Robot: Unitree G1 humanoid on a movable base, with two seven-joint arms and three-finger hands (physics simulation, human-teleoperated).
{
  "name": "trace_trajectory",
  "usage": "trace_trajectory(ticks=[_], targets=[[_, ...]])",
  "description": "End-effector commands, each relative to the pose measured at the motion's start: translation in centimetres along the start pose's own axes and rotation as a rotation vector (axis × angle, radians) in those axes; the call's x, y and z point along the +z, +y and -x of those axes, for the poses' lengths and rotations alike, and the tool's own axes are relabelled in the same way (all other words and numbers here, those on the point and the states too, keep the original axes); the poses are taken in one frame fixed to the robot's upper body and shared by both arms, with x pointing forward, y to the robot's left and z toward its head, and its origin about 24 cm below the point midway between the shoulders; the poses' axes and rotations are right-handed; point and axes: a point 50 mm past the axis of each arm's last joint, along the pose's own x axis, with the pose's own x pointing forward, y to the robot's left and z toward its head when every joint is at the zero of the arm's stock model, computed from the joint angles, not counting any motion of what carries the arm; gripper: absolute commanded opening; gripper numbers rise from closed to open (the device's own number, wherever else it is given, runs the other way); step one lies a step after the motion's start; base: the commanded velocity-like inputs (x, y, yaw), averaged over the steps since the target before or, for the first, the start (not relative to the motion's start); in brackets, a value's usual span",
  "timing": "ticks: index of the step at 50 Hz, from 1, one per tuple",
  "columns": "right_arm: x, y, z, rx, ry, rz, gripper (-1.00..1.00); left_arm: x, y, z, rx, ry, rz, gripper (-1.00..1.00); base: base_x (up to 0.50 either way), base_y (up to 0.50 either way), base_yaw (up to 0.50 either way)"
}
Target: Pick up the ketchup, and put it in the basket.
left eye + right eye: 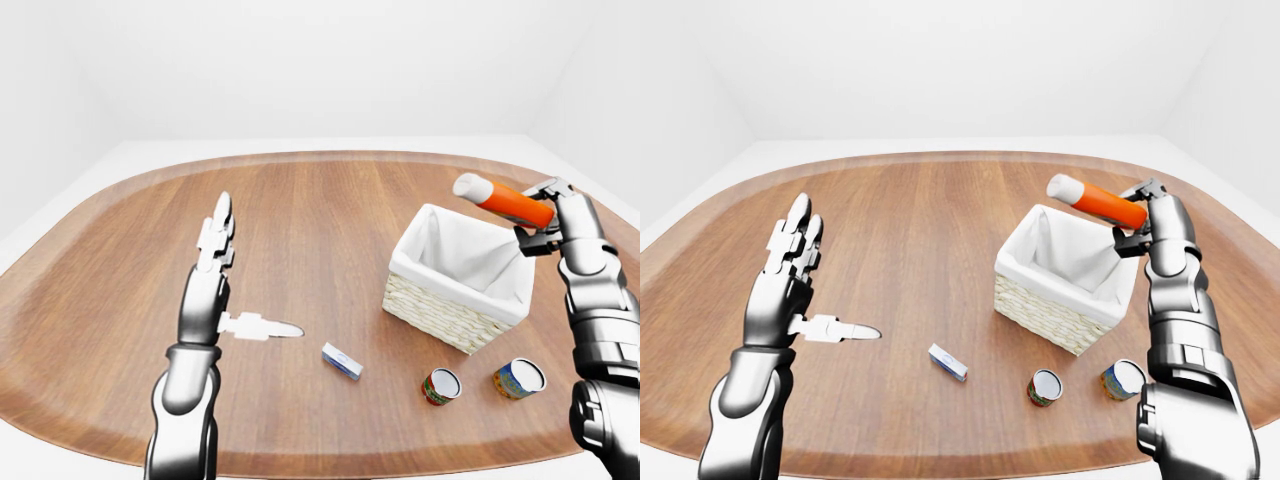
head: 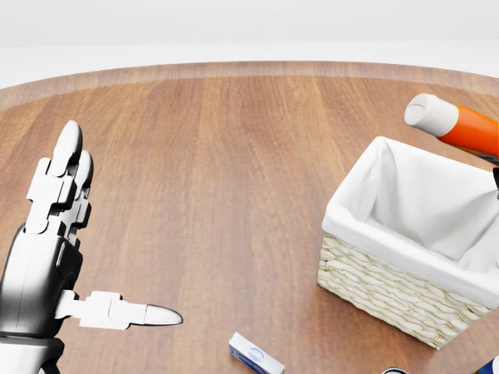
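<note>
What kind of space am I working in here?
Likely a bare simulated test room: plain white walls, one oval wooden table, and a few groceries around a white-lined wicker basket.

My right hand (image 2: 496,181) nearly off head view's right edge, ketchup (image 2: 456,125) base cropped there, basket (image 2: 405,300) right corner cropped.

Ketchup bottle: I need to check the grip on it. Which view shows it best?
The right-eye view: the whole ketchup bottle shows with the right hand closed round its lower end, above the basket. The left-eye view shows nearly the same. The head view cuts it off at the right edge, hand unseen.
</note>
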Motion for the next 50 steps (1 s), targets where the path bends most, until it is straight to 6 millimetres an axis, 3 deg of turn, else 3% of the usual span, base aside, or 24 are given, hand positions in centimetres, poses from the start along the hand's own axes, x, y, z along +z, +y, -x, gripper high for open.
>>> trace_trajectory(ticks=[1,17,18,50], targets=[[0.17,-0.68,-0.68,-0.046,0.008,-0.039,-1.0,0.03,-0.05,0.02,-0.001,-0.001,0.001,1.0,0.0,0.0,0.0],[-0.27,-0.14,-1.34,-0.052,0.082,-0.013,-1.0,0.25,-0.31,0.09,-0.005,-0.008,0.005,1.0,0.0,0.0,0.0],[-0.23,-0.21,-1.36,-0.057,0.082,-0.025,1.0,0.32,-0.25,0.09,-0.004,-0.012,0.005,1.0,0.0,0.0,0.0],[0.14,-0.35,-1.29,-0.049,0.054,-0.024,1.0,0.33,-0.1,0.14,-0.004,-0.012,0.003,1.0,0.0,0.0,0.0]])
